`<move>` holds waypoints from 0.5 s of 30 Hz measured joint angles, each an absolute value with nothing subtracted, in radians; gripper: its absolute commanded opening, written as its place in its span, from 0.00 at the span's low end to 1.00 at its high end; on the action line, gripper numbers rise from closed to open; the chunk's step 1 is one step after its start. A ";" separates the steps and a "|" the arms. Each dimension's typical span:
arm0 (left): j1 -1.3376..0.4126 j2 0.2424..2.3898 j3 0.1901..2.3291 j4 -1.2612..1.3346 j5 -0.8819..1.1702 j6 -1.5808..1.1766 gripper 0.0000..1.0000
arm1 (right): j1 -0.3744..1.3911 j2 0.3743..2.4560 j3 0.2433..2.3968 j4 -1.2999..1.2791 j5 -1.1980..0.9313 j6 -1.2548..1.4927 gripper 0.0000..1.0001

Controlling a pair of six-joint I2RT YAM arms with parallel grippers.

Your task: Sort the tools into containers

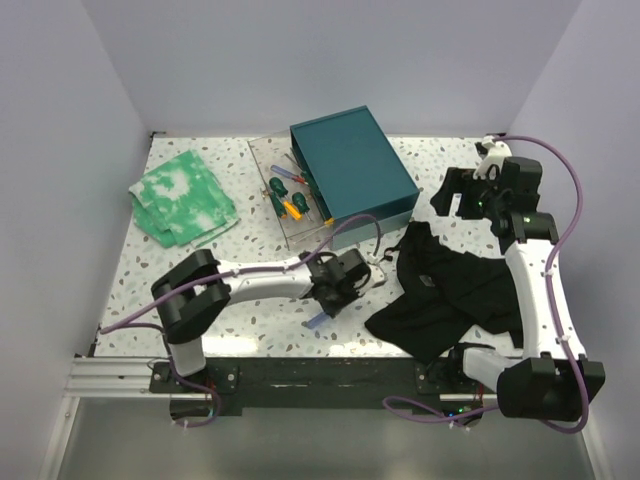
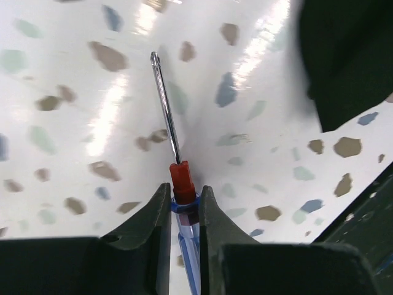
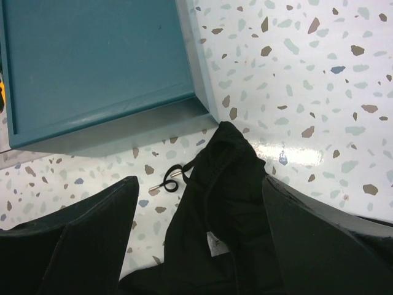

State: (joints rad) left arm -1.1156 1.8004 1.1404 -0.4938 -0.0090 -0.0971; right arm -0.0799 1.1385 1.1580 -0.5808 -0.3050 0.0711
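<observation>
Closest up, the left gripper [image 2: 184, 198] has its fingers pinching a red-and-blue screwdriver [image 2: 182, 181] by the handle. It is low over the speckled table [image 1: 130, 260], beside the black cloth [image 1: 450, 290]. The right gripper [image 3: 199, 182] is above that cloth with its fingers spread wide and nothing in them. The teal box [image 1: 350, 165] sits at the back. The green cloth [image 1: 183, 197] lies on the left. The clear box [image 1: 265, 155] is right beside the teal box, with green and orange screwdrivers [image 1: 285, 195] inside.

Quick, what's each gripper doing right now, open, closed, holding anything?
Left gripper: shut on the red-and-blue screwdriver.
Right gripper: open, empty, above the black cloth.
</observation>
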 measured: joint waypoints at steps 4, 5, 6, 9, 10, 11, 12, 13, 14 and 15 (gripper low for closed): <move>-1.045 1.744 1.240 -0.589 0.007 -0.009 0.00 | -0.080 1.145 1.159 -0.580 -0.306 0.072 0.85; -1.040 1.714 1.268 -0.585 0.009 0.009 0.00 | -0.080 1.150 1.159 -0.579 -0.307 0.072 0.85; -1.039 1.680 1.299 -0.574 0.004 0.024 0.00 | -0.080 1.158 1.161 -0.579 -0.307 0.073 0.85; -1.020 1.608 1.427 -0.522 -0.059 0.042 0.00 | -0.080 1.187 1.171 -0.579 -0.310 0.081 0.85; -1.005 1.602 1.468 -0.499 -0.091 0.035 0.00 | -0.080 1.200 1.179 -0.579 -0.311 0.085 0.85; -0.976 1.598 1.518 -0.471 -0.124 0.021 0.00 | -0.080 1.212 1.188 -0.579 -0.315 0.089 0.85; -0.931 1.597 1.559 -0.440 -0.146 -0.002 0.00 | -0.080 1.224 1.200 -0.579 -0.318 0.092 0.85; -0.878 1.596 1.584 -0.413 -0.167 -0.027 0.00 | -0.080 1.236 1.212 -0.578 -0.321 0.096 0.85; -0.817 1.596 1.599 -0.390 -0.186 -0.057 0.00 | -0.080 1.246 1.224 -0.576 -0.326 0.101 0.85; -0.748 1.596 1.605 -0.375 -0.199 -0.090 0.00 | -0.080 1.257 1.239 -0.575 -0.331 0.106 0.85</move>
State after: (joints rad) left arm -0.7479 1.5959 1.6047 -0.3748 -0.1993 -0.0898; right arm -0.0799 1.2568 1.2392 -0.5751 -0.3305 0.1062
